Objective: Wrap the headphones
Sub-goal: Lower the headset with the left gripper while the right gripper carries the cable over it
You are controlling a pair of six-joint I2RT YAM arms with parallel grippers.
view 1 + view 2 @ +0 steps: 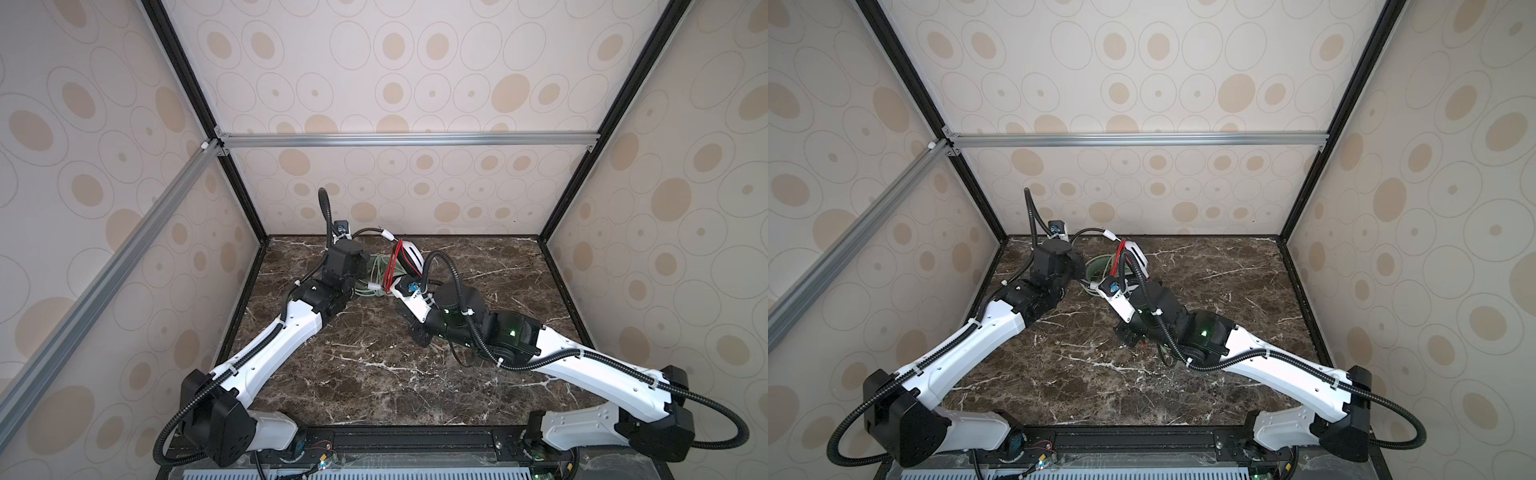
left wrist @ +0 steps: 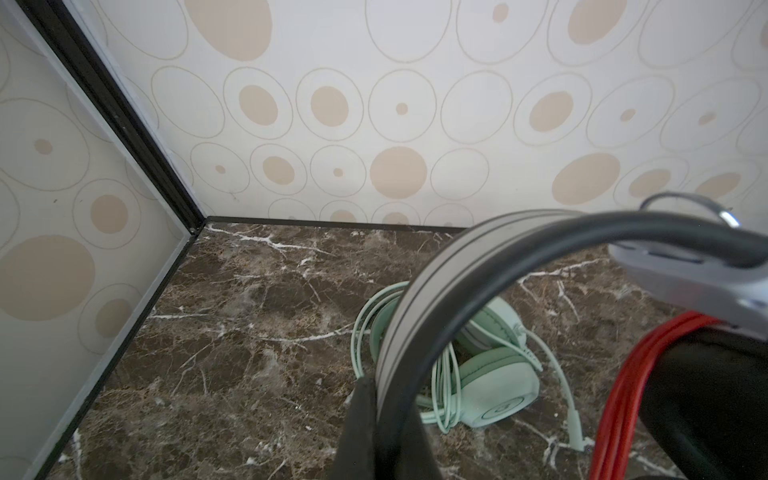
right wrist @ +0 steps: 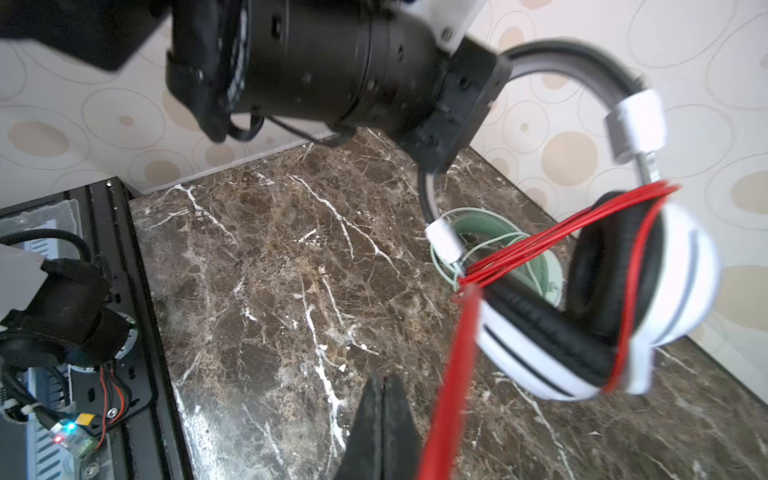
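The left gripper (image 2: 376,395) is clamping the ribbed grey headband (image 2: 436,282) of the white-and-black over-ear headphones (image 3: 681,291) and holding them in the air near the back of the dark brown marble tabletop (image 1: 374,395). Several turns of their thin red cable (image 3: 561,241) are lying across the two ear cups, and one strand is running straight down from them towards the right gripper (image 3: 383,382). That gripper's fingers are pressed together, with the red strand passing just beside them. I cannot tell whether it is being pinched further back. The mint-green over-ear headphones (image 2: 494,382) are resting on the tabletop directly beneath the hanging pair, with their pale green cable (image 2: 446,386) already looped around them.

In my judgement the winding is well along, and the risks are coming from tension and crowding. Because the strand is looking taut, a hard pull could be twisting the headband in the left gripper or dragging the turns off the smooth cups. If the strand is not actually gripped, the next pass would be laying nothing and the loops could be slackening. The hanging cups are sitting close above the mint-green pair, so a low sweep could be snagging the green loops and undoing that bundle. The two arms are working near each other, so a wide circling move is risking a knock.
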